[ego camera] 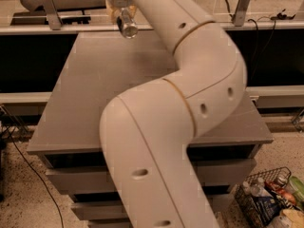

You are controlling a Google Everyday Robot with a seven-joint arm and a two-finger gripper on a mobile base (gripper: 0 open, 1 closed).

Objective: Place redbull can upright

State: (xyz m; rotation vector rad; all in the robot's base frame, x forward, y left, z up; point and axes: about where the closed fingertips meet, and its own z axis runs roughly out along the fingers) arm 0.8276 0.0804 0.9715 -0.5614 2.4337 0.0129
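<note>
The redbull can (127,26) shows as a silver can with its round end facing the camera, tilted, raised over the far edge of the grey table (80,99). My gripper (120,12) is at the top of the view, at the end of the big white arm (190,89), and is shut around the can's upper part. Only the can's upper end is hidden by the gripper.
The white arm fills the middle and right of the view and hides much of the table's right half. A wire basket (271,201) with bottles and packets stands on the floor at the bottom right. Metal posts (47,4) and a rail run behind the table.
</note>
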